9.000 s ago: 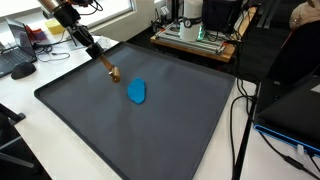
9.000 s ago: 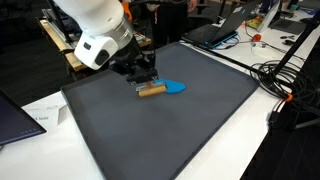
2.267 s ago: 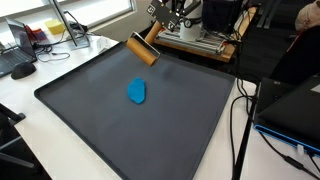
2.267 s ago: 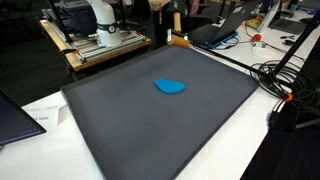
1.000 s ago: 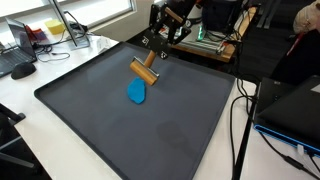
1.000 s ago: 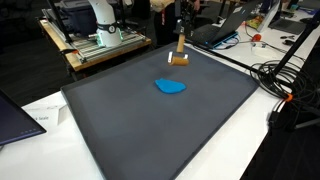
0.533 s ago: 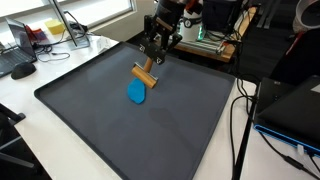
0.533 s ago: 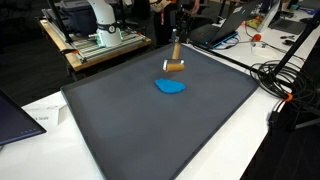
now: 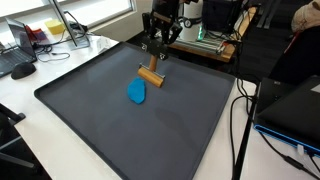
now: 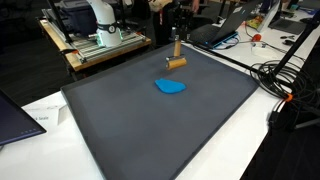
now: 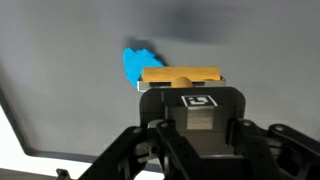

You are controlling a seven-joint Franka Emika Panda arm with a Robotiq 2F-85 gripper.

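**Pincer.** In the wrist view the pincer (image 11: 191,93) is clamped on the stem of a wooden T-shaped tool (image 11: 181,75). The tool's pale crossbar lies level just ahead of the fingertips. A square black-and-white marker label (image 11: 197,102) sits on the pincer body. Its pattern is plain, but no lettering on it can be read.

**Held item.** In both exterior views the pincer (image 9: 155,50) (image 10: 176,40) points down at a slight tilt. The tool (image 9: 150,75) (image 10: 176,62) hangs directly below it, crossbar lowest. The crossbar does not touch the surface under it.

**Next out.** A blue lump (image 11: 135,64) shows just past the crossbar in the wrist view, off to one end of it. In the exterior views the lump (image 9: 137,92) (image 10: 171,87) lies flat, near the tool head and apart from it.

**Surface.** Both items are over a dark grey mat (image 9: 95,120) (image 10: 150,135), with the pincer above its far edge zone. The mat rests on a white bench (image 9: 20,100) (image 10: 245,150).

**Beyond the pincer.** Framed lab equipment (image 9: 200,30) (image 10: 95,35) stands behind the mat. A laptop (image 10: 215,30) and a loose bundle of cables (image 10: 285,80) lie well off to the side.
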